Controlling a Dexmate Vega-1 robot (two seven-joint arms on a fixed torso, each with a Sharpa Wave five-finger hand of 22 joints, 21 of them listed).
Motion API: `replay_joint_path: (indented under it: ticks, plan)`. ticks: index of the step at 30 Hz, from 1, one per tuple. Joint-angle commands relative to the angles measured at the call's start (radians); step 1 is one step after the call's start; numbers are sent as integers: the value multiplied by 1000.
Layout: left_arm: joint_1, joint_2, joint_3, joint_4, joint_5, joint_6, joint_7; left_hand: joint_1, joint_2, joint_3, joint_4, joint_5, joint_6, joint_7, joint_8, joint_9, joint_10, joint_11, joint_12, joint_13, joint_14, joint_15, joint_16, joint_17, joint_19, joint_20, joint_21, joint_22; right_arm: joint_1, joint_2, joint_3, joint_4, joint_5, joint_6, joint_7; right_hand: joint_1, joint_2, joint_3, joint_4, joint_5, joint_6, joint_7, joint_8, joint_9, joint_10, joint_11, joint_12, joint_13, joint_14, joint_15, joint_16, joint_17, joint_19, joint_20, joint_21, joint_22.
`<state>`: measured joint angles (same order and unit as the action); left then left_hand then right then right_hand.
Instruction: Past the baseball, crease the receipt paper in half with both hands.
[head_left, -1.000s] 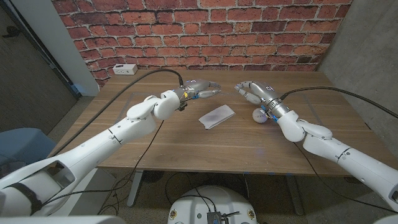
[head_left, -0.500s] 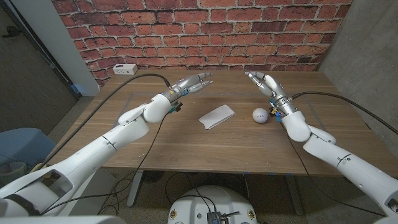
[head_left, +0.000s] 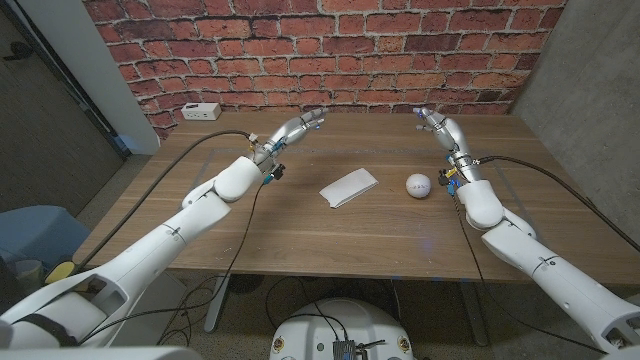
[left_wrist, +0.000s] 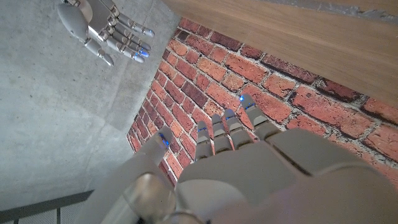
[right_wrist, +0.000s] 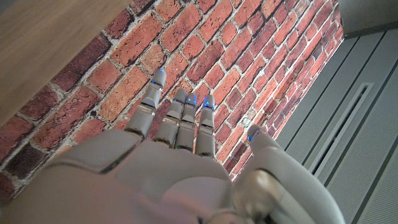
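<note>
Above table's far edge, left hand (head_left: 296, 128) and right hand (head_left: 440, 128) now raised farther, fingers extended, holding nothing.

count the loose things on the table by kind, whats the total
baseball: 1
folded receipt paper: 1
small white box at the far left edge: 1
total: 3

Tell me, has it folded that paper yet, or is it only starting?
The receipt paper lies beside the baseball and looks compact, possibly folded already; I cannot be sure. Nothing is in hand: the left robot hand and right robot hand are raised, open, well away from it. If the crease is done, nothing remains.
</note>
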<state>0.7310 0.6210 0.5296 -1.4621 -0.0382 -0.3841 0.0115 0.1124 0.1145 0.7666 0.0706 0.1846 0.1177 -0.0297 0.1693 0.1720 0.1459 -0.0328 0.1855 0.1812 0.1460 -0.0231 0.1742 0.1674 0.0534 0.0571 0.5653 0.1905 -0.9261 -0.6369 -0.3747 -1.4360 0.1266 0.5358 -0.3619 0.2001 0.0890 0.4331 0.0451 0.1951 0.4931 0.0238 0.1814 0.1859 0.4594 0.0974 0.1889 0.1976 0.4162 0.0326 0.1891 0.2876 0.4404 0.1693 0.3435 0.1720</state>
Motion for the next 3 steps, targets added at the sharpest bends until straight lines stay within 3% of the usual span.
replay_joint_path:
  ticks: [1, 3]
  plan:
    - [-23, -82, -25, 242, -241, -192, -94, 16, 71, 14, 1, 2, -11, 11, 4, 2, 3, 5, 2, 0, 1, 0, 3, 0, 0, -6, -3, 0, -67, 74, 56, -37, 112, -27, -3, 9, -5, 8, -12, 3, 10, 7, 9, 2, 12, 5, 8, 2, 5, 12, 8, -5, -14, -26, -13, 4]
    - [-16, -93, -31, 259, -273, -201, -103, 19, 71, 15, 0, 1, -18, 12, 2, 2, -1, 8, 1, 0, -5, 1, 1, 0, -1, -4, -4, 0, -71, 76, 52, -53, 103, -7, 8, 11, -4, 9, -14, 4, 10, 7, 9, 2, 10, 5, 7, 2, 6, 13, 8, -6, -17, -28, -15, 4]
